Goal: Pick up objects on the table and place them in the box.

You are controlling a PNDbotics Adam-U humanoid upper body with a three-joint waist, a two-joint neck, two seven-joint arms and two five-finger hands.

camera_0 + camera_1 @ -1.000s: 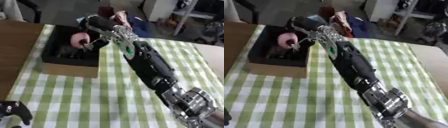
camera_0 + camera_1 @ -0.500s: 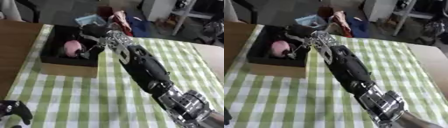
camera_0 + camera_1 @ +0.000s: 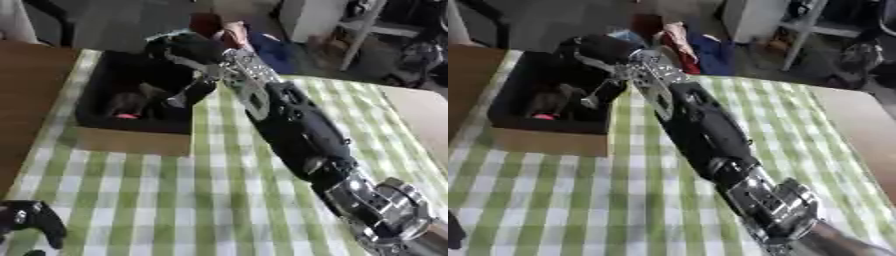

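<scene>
Below right hand (image 3: 188, 55), pink object (image 3: 127, 115) in box (image 3: 131, 137)

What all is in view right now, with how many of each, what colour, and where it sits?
Box: one, black inside with tan cardboard walls, far left of the table.
Pink thing: one, low inside the box, mostly in shadow; other dark contents there cannot be made out.
Tablecloth: one, green and white check, covering the table.
Bare wood: brown strip along the left edge.
Clutter on the floor: red, white and blue items beyond the table.
Right hand: black, above the box's far-right corner; whether it is open or shut cannot be told.
Left hand: black, lower left corner, idle.
</scene>
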